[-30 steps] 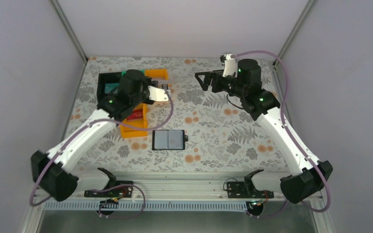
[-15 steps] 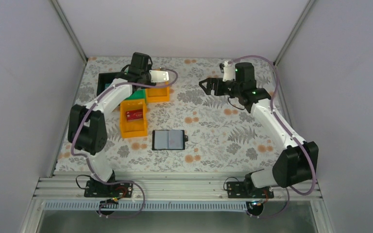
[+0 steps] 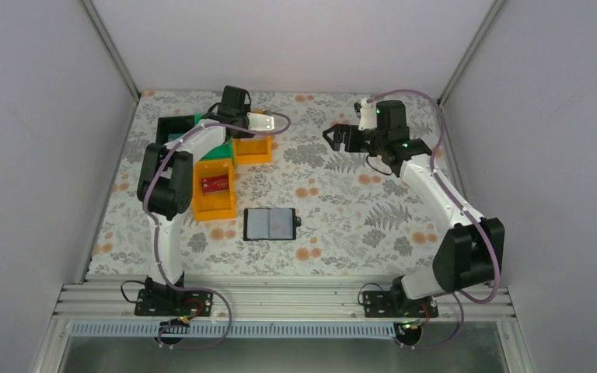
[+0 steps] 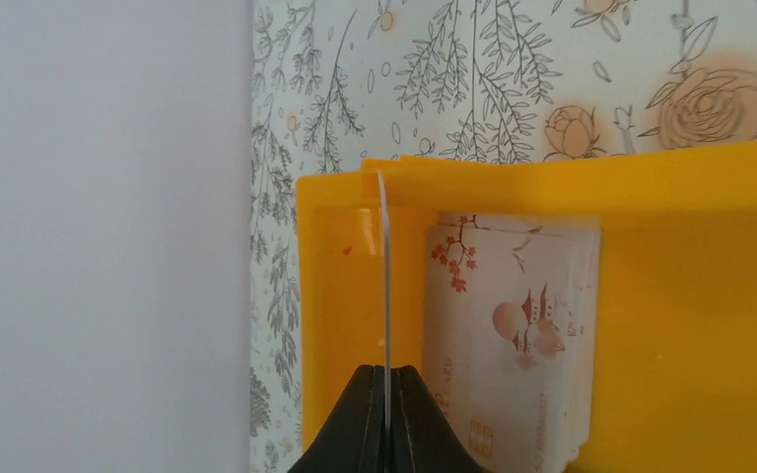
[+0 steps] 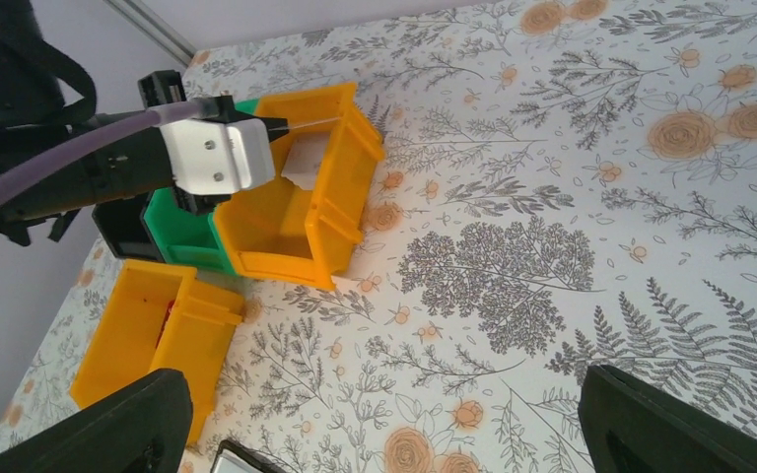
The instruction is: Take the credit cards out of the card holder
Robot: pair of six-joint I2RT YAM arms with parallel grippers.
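The card holder (image 3: 270, 224) lies open on the floral table, its two pale blue-grey panels facing up, and one corner of it (image 5: 229, 459) shows in the right wrist view. My left gripper (image 3: 263, 124) (image 4: 386, 379) is shut on a thin pale credit card (image 4: 385, 276), seen edge-on above the back orange tray (image 3: 253, 146) (image 4: 690, 315). A stack of whitish-with-red credit cards (image 4: 513, 335) lies in that tray. A red credit card (image 3: 216, 183) lies in the front orange tray (image 3: 214, 200). My right gripper (image 3: 342, 138) (image 5: 384, 434) hangs open and empty over the table's back right.
A green tray (image 3: 214, 152) (image 5: 179, 235) and a black tray (image 3: 169, 127) stand beside the orange ones at the back left. The left arm's cable (image 5: 69, 158) loops near the trays. Grey walls close in the table on three sides.
My left arm came down to the back orange tray, still holding the card. The right gripper shifted slightly, staying open.
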